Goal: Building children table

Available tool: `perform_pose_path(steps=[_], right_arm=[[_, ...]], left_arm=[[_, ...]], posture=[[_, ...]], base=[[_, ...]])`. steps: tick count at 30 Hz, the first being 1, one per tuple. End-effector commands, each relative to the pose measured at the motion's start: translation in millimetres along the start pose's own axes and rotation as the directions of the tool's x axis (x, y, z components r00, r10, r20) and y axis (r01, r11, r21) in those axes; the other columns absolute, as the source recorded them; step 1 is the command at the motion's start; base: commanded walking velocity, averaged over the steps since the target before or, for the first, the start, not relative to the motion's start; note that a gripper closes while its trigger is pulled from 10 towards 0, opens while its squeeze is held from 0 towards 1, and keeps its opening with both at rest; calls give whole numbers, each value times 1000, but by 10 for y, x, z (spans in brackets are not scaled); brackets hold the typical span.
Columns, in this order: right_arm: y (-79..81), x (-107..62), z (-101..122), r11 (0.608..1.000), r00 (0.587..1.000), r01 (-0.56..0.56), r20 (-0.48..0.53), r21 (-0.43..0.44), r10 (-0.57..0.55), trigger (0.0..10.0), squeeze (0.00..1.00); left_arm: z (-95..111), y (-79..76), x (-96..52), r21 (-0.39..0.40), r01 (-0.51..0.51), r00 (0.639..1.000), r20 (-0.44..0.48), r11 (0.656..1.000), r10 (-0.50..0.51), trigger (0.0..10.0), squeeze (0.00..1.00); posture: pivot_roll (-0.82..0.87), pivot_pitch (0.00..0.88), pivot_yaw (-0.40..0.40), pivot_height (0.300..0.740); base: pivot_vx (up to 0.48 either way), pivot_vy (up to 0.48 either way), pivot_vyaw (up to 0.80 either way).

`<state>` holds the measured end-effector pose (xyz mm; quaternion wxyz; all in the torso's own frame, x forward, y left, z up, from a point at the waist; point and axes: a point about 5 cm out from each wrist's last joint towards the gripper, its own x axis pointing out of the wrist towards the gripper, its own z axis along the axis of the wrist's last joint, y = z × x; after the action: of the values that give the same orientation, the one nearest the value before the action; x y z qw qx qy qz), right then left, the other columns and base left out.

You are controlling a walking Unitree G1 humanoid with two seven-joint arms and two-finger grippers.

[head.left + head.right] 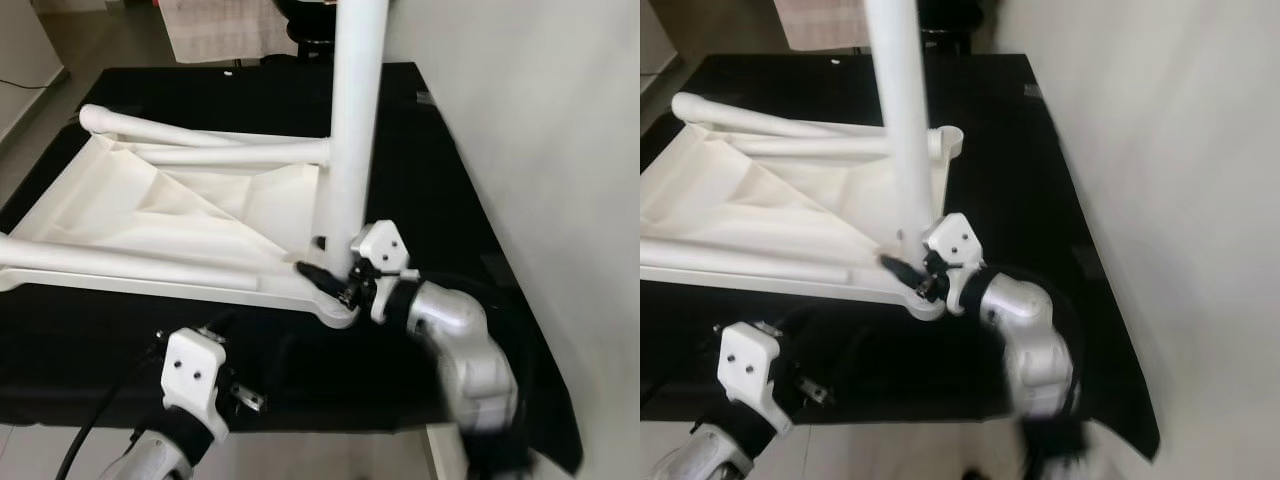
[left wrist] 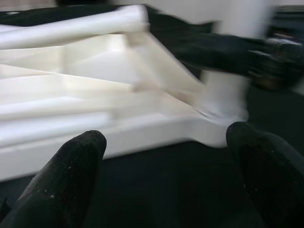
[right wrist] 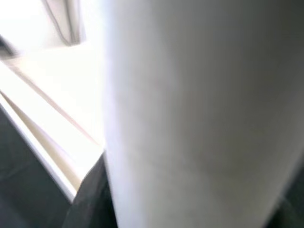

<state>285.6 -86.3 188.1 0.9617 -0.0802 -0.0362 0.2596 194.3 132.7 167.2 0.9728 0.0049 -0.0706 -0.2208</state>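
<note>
My left gripper hangs low at the near edge of the black mat, just short of the table top. In its wrist view my two black fingers stand well apart with nothing between them — released, pointing at the near rim of the white slab.

The table top lies upside down on the mat, a white moulded piece with ribs crossing its underside and rounded sockets at the corners. Two legs lie flat across it toward the far left. I judge it stiff and fairly light, hollow plastic by the look, with a smooth surface that could slide on the cloth if I push sideways. The raised rim seems the safest place for my left fingers to pinch and steady it.

At the near right corner one upright leg stands in its socket, a thick smooth white tube rising out of the top of the head views. My right gripper is at its foot, touching or very close to the tube where it meets the corner. Whether my fingers are clenched round it I cannot tell — the wrist view is pressed up against the blurred white tube. A round, slick tube like this would want a low hold near the socket.
</note>
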Motion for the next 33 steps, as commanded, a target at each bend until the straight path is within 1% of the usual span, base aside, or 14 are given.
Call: perform_pose_path(steps=[1,5,6,7,8,10,11,16,18,19,20,21,29,33], right_arm=[[-26,-97,-323,991,971,131,-204,33,-122,0,0],[9,37,-283,992,976,119,-188,39,-110,0,0],[32,82,-269,994,978,103,-186,48,-93,1098,0],[32,82,-269,994,978,103,-186,48,-93,1098,0],[50,124,-242,997,984,65,-168,51,-56,10000,0],[86,129,-196,998,987,46,-158,49,-38,10000,0],[99,144,-151,998,990,4,-138,70,6,10000,1000],[138,192,-36,982,986,-136,-75,128,147,10000,1000],[77,205,96,913,913,-408,-20,-17,407,10000,1000],[77,205,96,913,913,-408,-20,-17,407,10000,1000],[40,169,143,814,822,-568,-36,-123,568,10000,1000],[7,176,149,786,795,-605,-47,-126,604,10000,0],[-202,309,272,591,603,-795,-77,-139,794,10000,0],[-260,419,294,576,588,-807,-78,-129,805,10000,0]], left_arm=[[-53,24,-2,2,5,1000,-21,1000,-5,10000,0],[-65,49,10,6,-6,1000,-19,1000,6,10000,0],[-65,59,9,11,-18,1000,-16,1000,18,10000,0],[-65,59,9,11,-18,1000,-16,1000,18,10000,0],[-63,68,11,15,-29,1000,-12,999,29,10000,0],[-61,75,13,18,-38,999,-8,999,39,10000,0],[-58,73,19,17,-38,999,-6,999,38,10000,0],[-55,67,30,14,-31,1000,-2,999,31,10000,0],[-51,51,29,11,-28,1000,0,1000,28,10000,0],[-51,51,29,11,-28,1000,0,1000,28,10000,0],[-45,36,26,9,-26,1000,1,1000,26,10000,0],[-42,32,24,8,-25,1000,2,1000,25,10000,0],[-10,-17,-22,9,-24,1000,2,1000,24,10000,0],[-5,-32,-51,8,-24,1000,-4,1000,24,10000,0]], posture=[[3,206,-27,740],[7,193,-40,740],[9,190,-46,740],[9,190,-46,740],[9,188,-51,740],[9,188,-51,740],[5,190,-53,740],[6,191,-53,740],[21,206,-57,740],[21,206,-57,740],[21,207,-59,740],[25,210,-59,740],[62,238,-59,740],[68,246,-54,740]], base=[[0,0,0],[0,0,0],[0,0,0],[0,0,0],[0,0,0],[0,0,0],[0,0,0],[0,0,0],[0,0,0],[0,0,0],[0,0,0],[0,0,0],[0,0,0],[0,0,0]])
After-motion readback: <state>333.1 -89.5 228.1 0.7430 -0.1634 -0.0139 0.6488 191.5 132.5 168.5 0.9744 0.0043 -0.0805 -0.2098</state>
